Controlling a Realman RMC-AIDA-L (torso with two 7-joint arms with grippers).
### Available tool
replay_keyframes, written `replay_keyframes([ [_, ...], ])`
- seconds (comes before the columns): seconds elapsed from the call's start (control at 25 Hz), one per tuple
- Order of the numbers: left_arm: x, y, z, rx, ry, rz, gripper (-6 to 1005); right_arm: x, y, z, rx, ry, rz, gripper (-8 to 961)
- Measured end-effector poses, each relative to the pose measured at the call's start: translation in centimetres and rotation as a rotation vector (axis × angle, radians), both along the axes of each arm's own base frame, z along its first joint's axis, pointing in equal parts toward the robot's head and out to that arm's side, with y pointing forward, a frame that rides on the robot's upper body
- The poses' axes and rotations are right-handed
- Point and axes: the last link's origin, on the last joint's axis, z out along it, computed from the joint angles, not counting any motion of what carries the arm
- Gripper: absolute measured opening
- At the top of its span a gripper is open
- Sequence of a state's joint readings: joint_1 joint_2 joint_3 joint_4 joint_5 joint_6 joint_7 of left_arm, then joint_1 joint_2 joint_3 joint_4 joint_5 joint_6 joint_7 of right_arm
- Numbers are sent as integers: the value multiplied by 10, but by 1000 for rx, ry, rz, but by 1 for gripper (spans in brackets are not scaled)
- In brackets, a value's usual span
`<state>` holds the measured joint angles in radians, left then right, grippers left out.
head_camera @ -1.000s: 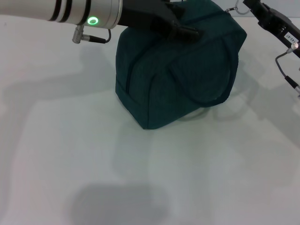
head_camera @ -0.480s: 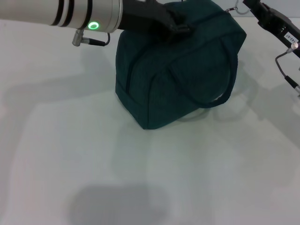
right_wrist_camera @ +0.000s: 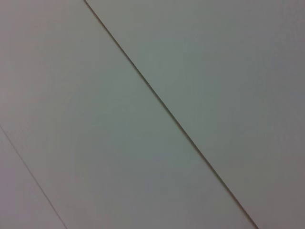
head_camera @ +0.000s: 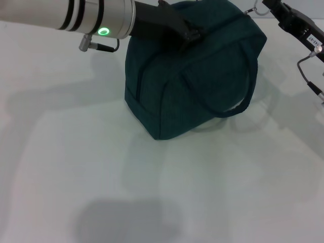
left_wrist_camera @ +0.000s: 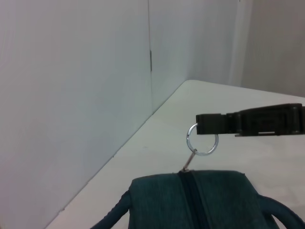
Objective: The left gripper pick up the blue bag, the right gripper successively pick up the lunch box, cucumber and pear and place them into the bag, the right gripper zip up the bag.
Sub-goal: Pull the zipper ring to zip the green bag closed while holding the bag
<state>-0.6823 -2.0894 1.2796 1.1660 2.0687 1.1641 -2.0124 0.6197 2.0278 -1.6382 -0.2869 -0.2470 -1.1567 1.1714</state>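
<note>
Two hands met the zipped bag (head_camera: 195, 76) on the worktop (head_camera: 76, 167): left hand (head_camera: 195, 34) atop it, grip indiscernible; right hand (left_wrist_camera: 206, 125) clenched on the zipper ring (left_wrist_camera: 202, 144).

I see a plain white table (head_camera: 212, 192) with soft grey shadows across it, the darkest patch near its front edge. Behind it stands a pale wall (left_wrist_camera: 71, 95) of flat panels, with a thin vertical seam (left_wrist_camera: 149, 52) between two. The table's far edge meets that wall.
</note>
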Motion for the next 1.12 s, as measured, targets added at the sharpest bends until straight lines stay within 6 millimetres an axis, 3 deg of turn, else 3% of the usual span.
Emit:
replay_keyframes([
  [0.48, 7, 3, 10, 35, -29, -10, 54, 1, -1, 0, -5, 8, -6, 25],
  [0.72, 14, 12, 23, 117, -91, -5, 199, 3, -2, 0, -8, 13, -10, 26],
  [0.88, 15, 17, 22, 115, -94, 25, 371, 4, -3, 0, -14, 17, -13, 26],
  [1.12, 8, 26, 20, 78, -85, 93, 505, 5, -6, -1, -19, 21, -11, 27],
])
